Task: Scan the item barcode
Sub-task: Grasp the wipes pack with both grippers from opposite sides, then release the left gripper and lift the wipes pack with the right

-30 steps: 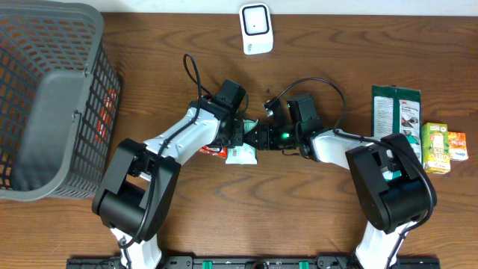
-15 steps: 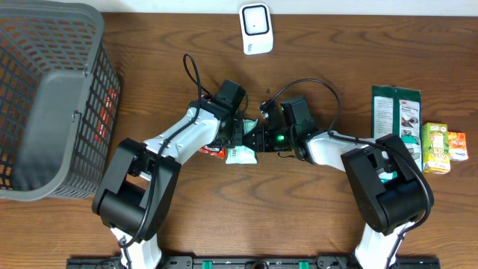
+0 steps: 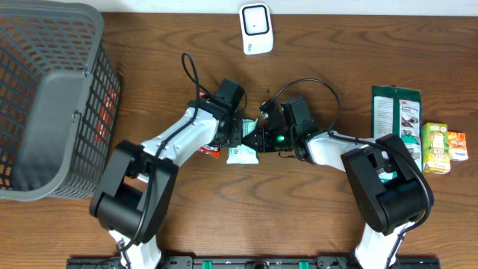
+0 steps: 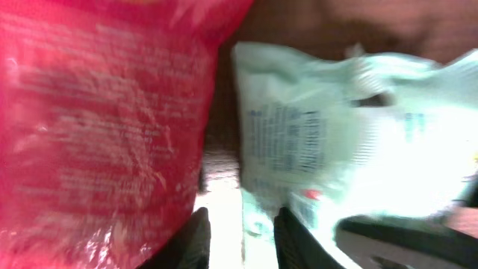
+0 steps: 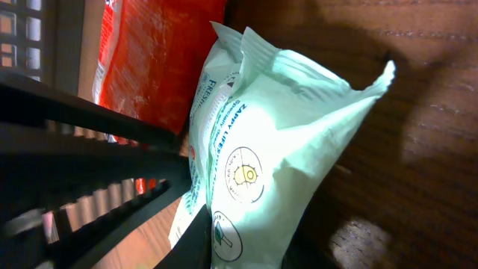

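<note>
basket [image 3: 45,97] far left | scanner [image 3: 255,28] back centre | pouch [image 3: 241,155] centre, packet [image 3: 213,150] just left of it | flat pack [image 3: 396,110], cartons [image 3: 437,147] far right

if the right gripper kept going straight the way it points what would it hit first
The pale green packet: the right gripper is right at its edge. The red packet lies just beyond, though depth there is hard to judge.

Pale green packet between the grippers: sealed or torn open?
Looks sealed: the pale green packet is puffed and its crimped top edge unbroken in the right wrist view; other end hidden.
</note>
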You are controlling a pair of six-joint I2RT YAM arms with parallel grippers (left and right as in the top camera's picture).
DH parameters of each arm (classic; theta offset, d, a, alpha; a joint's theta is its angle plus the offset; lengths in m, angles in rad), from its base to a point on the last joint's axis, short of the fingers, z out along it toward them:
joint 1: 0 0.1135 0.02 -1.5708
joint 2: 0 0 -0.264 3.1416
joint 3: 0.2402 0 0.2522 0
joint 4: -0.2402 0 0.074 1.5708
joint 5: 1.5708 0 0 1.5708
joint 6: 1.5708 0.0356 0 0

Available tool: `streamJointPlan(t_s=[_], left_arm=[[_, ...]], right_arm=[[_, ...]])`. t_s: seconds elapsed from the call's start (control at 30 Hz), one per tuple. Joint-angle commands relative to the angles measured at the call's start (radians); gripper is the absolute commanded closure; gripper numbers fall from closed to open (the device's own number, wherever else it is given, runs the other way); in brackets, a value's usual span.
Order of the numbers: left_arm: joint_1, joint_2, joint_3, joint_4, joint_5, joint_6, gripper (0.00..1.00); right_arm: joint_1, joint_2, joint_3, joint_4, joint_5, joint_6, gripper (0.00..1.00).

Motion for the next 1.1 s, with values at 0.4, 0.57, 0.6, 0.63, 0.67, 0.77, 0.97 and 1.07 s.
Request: streamJointPlan(t_s=[0.4, 0.57, 0.6, 0.63, 0.67, 0.77, 0.97, 1.07], left_arm=[[0.084, -0.375, 0.016, -0.011, -0.010, -0.012, 0.51], [0.212, -0.462, 0.021, -0.084, -0.009, -0.042, 0.51], [0.239, -0.478, 0.022, -0.102, -0.010, -0.042, 0.51], [0.262, -0.491, 0.022, -0.116, -0.009, -0.042, 0.51], [0.286, -0.505, 0.023, -0.132, -0.010, -0.042, 0.51], [0.358, -0.537, 0.035, -0.191, -0.009, -0.042, 0.51], [0.466, -0.536, 0.118, -0.319, -0.010, -0.026, 0.51], [0.494, -0.534, 0.119, -0.310, -0.010, -0.027, 0.45]], right_arm=[[-0.021, -0.149, -0.010, -0.077, -0.015, -0.103, 0.96], [-0.025, -0.276, 0.006, -0.224, 0.029, -0.195, 0.99], [-0.025, -0.306, 0.015, -0.268, 0.058, -0.220, 0.99], [-0.025, -0.329, 0.023, -0.307, 0.089, -0.239, 0.99], [-0.025, -0.358, 0.038, -0.359, 0.129, -0.269, 0.99], [-0.025, -0.425, 0.106, -0.527, 0.259, -0.353, 0.99], [-0.025, -0.455, 0.388, -0.897, 0.477, -0.500, 0.99], [-0.023, -0.455, 0.473, -0.961, 0.546, -0.562, 0.99]])
